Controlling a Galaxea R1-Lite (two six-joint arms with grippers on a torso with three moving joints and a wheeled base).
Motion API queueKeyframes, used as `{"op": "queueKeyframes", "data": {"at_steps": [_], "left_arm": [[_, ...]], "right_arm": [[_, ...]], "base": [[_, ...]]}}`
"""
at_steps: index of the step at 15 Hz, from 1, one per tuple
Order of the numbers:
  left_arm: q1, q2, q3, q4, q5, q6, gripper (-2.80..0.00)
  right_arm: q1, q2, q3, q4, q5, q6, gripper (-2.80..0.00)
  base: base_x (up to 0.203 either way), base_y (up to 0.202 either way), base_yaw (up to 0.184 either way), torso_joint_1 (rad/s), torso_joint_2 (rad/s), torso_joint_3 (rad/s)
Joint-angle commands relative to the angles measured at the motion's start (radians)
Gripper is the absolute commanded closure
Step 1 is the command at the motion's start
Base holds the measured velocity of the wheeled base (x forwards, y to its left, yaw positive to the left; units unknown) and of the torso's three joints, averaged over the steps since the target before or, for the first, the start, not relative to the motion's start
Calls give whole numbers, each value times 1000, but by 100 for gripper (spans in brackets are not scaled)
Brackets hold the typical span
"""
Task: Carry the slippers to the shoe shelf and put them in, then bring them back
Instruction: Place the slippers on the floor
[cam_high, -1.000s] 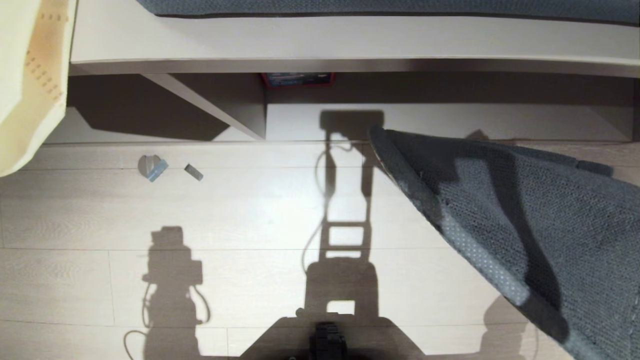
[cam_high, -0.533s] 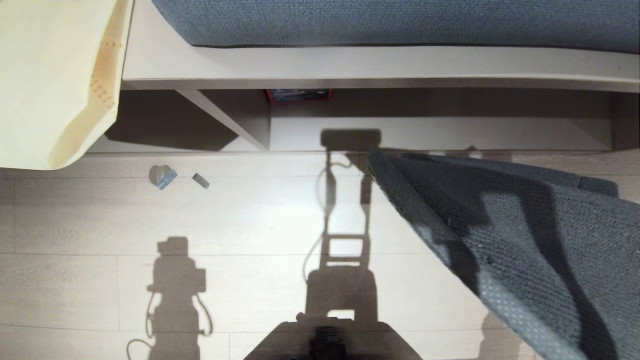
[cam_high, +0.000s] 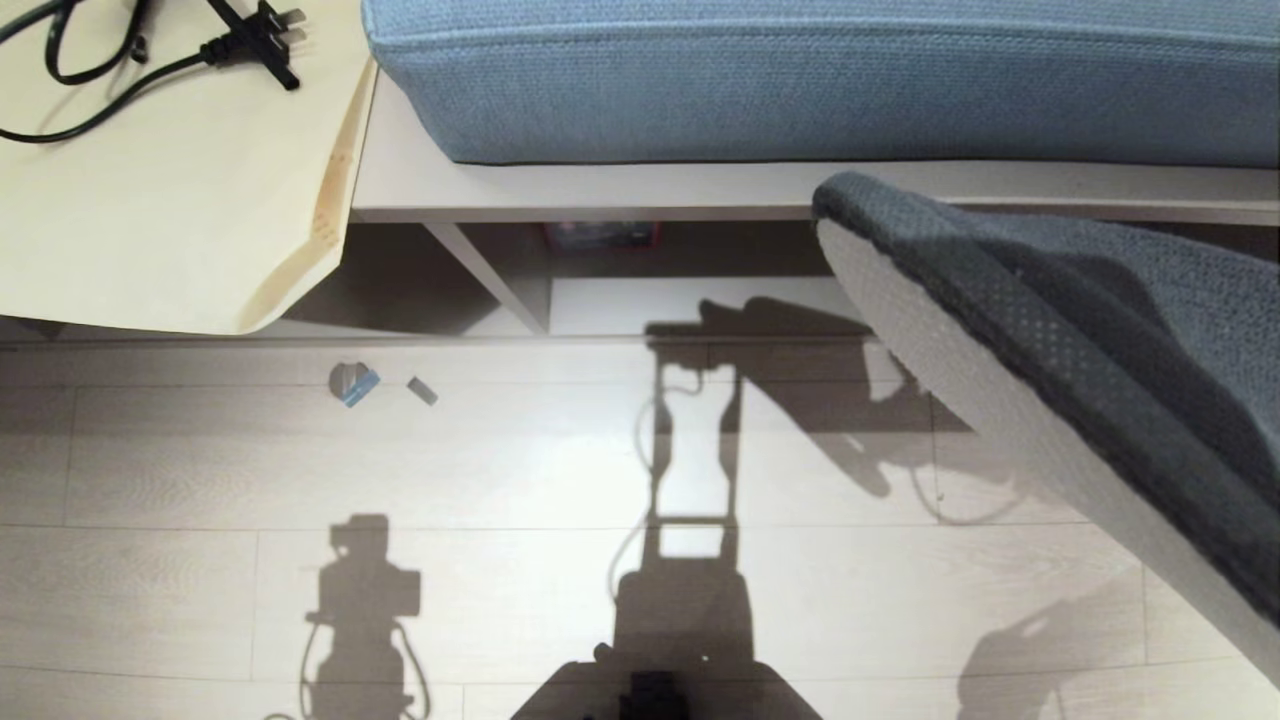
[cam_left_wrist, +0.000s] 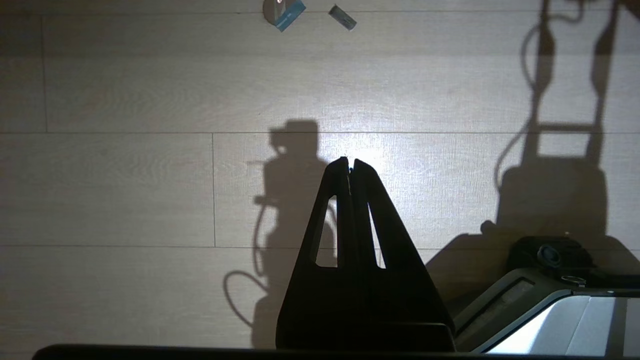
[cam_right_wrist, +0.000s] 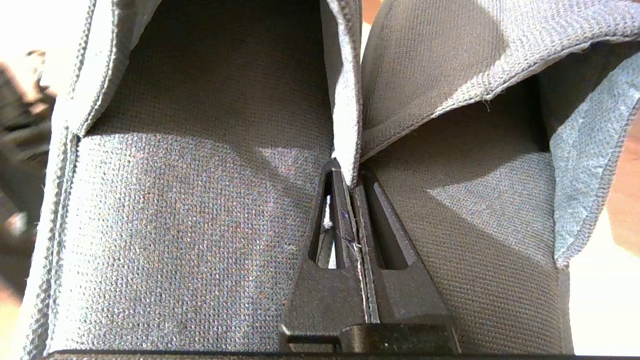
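Note:
The dark grey slippers hang in the air on the right of the head view, toes pointing at the unit, dotted pale sole showing. Their toes overlap the bench board's front edge, above the shoe shelf, whose pale base board lies in shadow under that board. In the right wrist view both slippers lie side by side, and my right gripper is shut on their two adjoining inner edges. My left gripper is shut on nothing and hangs over the wooden floor.
A blue cushion lies on the bench board above the shelf. A slanted divider bounds the cubby on the left. The pale bag with a black plug and cable juts out at far left. Two small scraps lie on the floor.
The head camera has swung upward, so more of the cushion and the bag has come into view. The slippers' toes now stand higher against the unit, and the sole shows more.

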Motion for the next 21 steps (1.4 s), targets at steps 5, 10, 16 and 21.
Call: {"op": "queueKeyframes", "data": {"at_steps": [5, 10, 16, 21], "left_arm": [[0, 1, 8, -1, 0, 0, 0], [0, 1, 8, -1, 0, 0, 0], [0, 1, 8, -1, -1, 1, 0], [0, 1, 8, 1, 0, 4, 0]], "right_arm": [[-116, -71, -45, 24, -37, 12, 0], [-212, -137, -127, 139, -37, 18, 0], [-380, -125, -119, 134, -187, -40, 0], [-580, -167, -7, 119, -266, -101, 0]], "base": [[0, 0, 0, 2, 2, 205], [0, 0, 0, -1, 3, 203], [0, 0, 0, 1, 1, 205], [0, 0, 0, 0, 1, 203]]}}
